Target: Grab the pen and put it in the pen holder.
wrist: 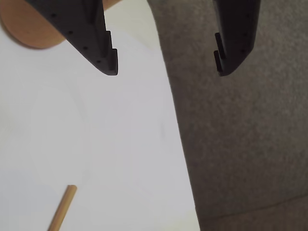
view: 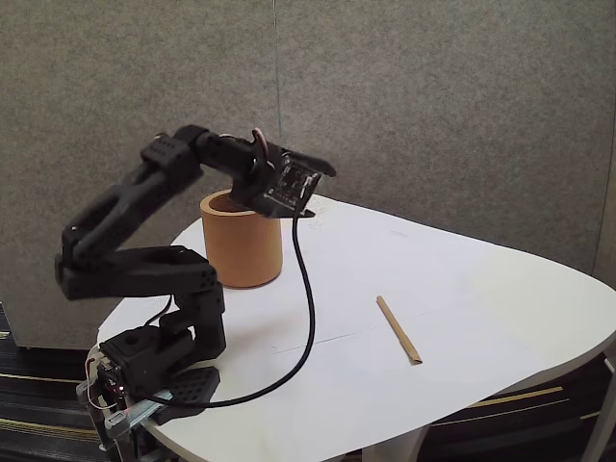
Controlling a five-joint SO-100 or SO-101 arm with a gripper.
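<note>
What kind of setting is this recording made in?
Probably an office or meeting room: a rounded white table stands against grey fabric partition panels, with striped dark carpet below. The black robot arm sits at the table's edge.

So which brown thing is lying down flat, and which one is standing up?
The pen lies flat on the white table, a thin tan stick. The pen holder stands upright beside the arm, a wide orange-brown cup.

pen (view: pixel 397 329) tan | pen holder (view: pixel 242 241) orange-brown | claw (wrist: pixel 166 72) black | table (view: pixel 481 298) white
</note>
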